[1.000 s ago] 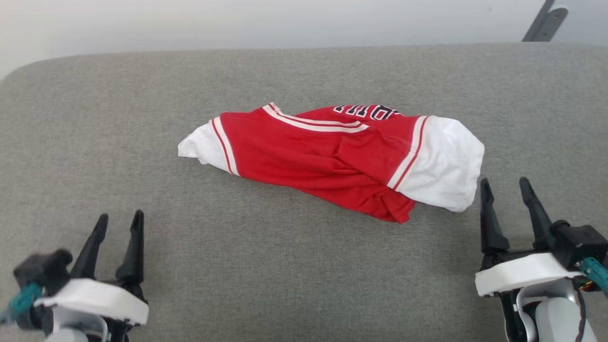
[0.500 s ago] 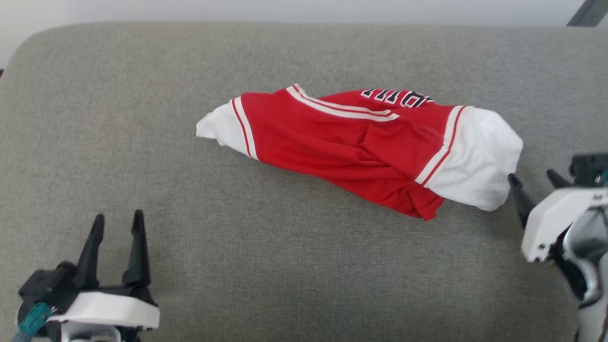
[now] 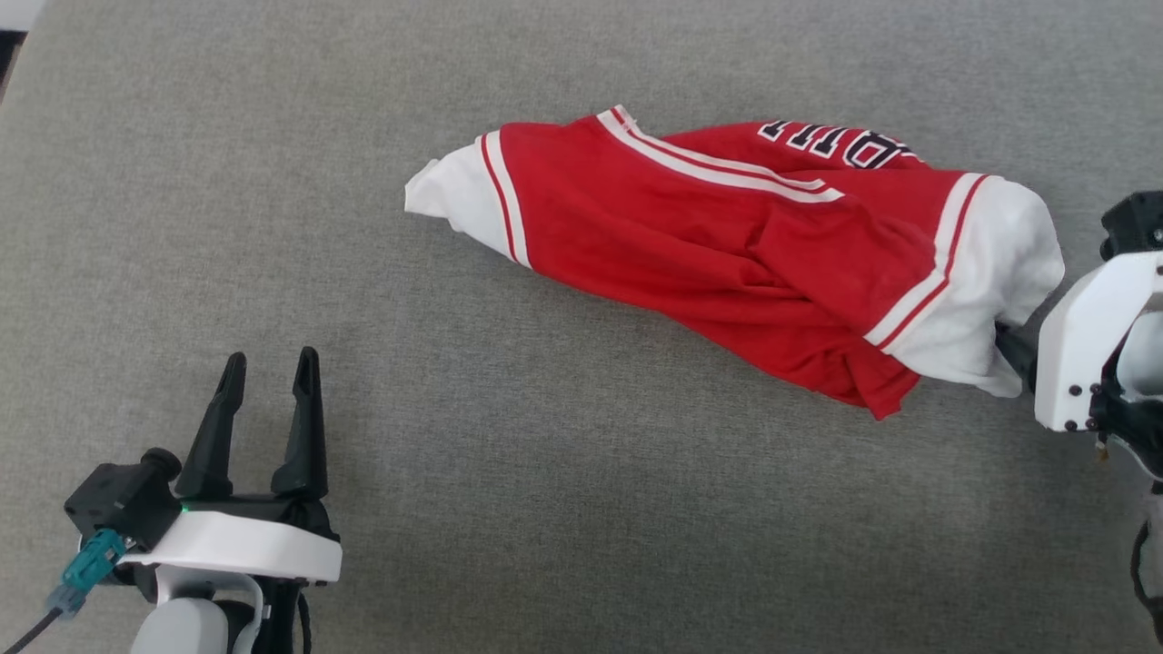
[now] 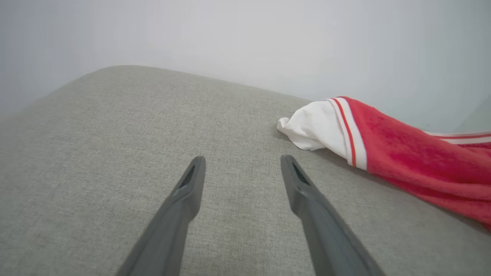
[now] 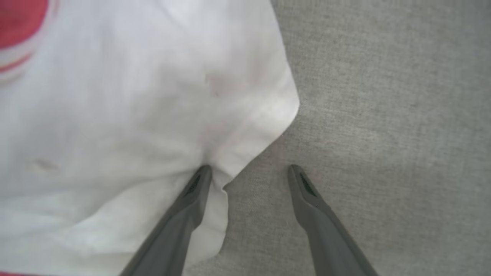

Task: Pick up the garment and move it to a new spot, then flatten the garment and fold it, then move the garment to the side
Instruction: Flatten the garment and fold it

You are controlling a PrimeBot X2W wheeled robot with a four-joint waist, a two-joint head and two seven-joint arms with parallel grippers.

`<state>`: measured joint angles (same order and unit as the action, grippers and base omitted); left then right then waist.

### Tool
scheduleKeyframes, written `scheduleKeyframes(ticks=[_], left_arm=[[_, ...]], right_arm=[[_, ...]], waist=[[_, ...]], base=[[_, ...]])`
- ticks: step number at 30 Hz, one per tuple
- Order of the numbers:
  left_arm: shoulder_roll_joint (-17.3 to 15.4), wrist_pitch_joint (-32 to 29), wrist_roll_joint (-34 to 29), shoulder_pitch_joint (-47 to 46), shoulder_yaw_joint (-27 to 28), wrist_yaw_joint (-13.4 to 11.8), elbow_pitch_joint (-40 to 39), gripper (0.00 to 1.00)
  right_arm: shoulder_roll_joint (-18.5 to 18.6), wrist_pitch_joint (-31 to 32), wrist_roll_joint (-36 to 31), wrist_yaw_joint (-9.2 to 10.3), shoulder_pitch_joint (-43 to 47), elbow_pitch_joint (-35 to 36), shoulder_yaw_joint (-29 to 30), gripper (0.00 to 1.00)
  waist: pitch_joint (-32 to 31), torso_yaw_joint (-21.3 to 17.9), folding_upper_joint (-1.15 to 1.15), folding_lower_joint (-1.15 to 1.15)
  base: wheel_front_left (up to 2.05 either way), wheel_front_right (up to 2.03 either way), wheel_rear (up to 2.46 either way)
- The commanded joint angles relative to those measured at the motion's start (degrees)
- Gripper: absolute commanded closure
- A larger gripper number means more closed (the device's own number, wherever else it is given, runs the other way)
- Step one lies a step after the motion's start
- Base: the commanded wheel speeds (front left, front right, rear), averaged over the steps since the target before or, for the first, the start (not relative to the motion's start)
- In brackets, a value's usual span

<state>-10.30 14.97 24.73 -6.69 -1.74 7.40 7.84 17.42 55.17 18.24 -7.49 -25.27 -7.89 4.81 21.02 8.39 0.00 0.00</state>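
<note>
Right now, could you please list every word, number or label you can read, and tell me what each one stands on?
Dark, white-outlined lettering on the far edge of the red garment: it is upside down in the head view and partly folded under, so I cannot read it.
I can read no other text.

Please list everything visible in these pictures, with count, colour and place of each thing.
garment: one, red with white sleeves and striped trim, crumpled at the cushion's middle right.
cushion: one, grey fabric, under the garment.
wall: one, pale, behind the cushion.
left gripper: one, dark, open, lower left, apart from the garment.
right gripper: one, dark, open, at the right white sleeve, one finger touching it.
</note>
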Motion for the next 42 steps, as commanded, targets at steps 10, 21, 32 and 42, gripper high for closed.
scheduleKeyframes(ticks=[10, 21, 32, 42], left_arm=[[-0.1, 0.3, 1.8, -1.9, -0.5, 0.1, 0.0, 0.0], [-0.6, 0.3, 2.4, -1.4, -1.1, 0.1, -0.3, 0.0], [-1.2, 0.3, 2.5, -0.6, -1.4, 0.1, -0.7, 0.0], [-1.9, 0.3, 2.7, -0.7, -1.6, 0.1, -0.8, 0.0]], right_arm=[[-0.7, 1.6, 0.4, -0.02, 0.1, -3.8, -3.0, 0.87], [0.8, -2.8, -2.4, 0.15, -0.2, -4.0, 2.2, 1.0], [3.4, -6.0, -8.4, 0.01, 2.1, 0.4, 16.8, 1.0], [-0.2, -10.8, -12.4, 0.01, 2.6, -0.1, 21.4, 0.56]], waist=[[2.1, 1.5, 0.0, 0.0], [1.6, 0.4, 0.0, 0.0], [0.7, -1.1, 0.0, 0.0], [0.6, -1.8, 0.0, 0.0]], base=[[0.0, 0.0, 0.0], [0.0, 0.0, 0.0], [0.0, 0.0, 0.0], [0.0, 0.0, 0.0]])
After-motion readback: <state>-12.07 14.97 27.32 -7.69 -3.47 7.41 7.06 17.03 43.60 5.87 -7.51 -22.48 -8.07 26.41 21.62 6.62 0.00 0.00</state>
